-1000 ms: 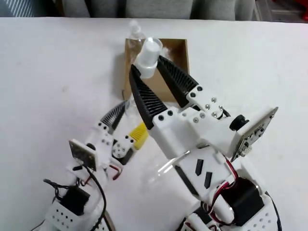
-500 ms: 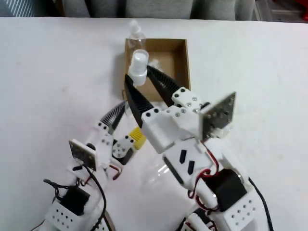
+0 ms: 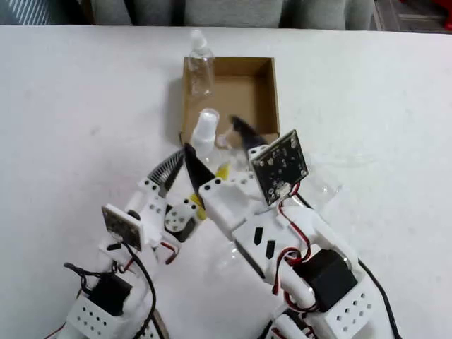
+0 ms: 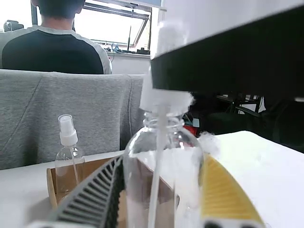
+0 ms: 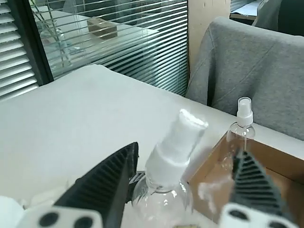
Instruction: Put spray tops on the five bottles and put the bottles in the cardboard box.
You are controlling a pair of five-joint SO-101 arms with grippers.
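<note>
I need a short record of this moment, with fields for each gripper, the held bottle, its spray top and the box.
left gripper: shut on bottle, at the box's near side
right gripper: open, one finger on each side of the spray top, apart from it
spray top: on the bottle's neck, tilted
box: open; second bottle, with its top on, upright in a far corner

White table (image 3: 367, 92) under everything. Grey seat backs (image 3: 233, 13) lined along far edge, same grey upholstery close behind in both wrist views. Slatted blinds (image 5: 118, 33) beside those backs, small brown box (image 5: 102, 27) beyond slats. Bright window (image 4: 114, 26) above backrest.
</note>
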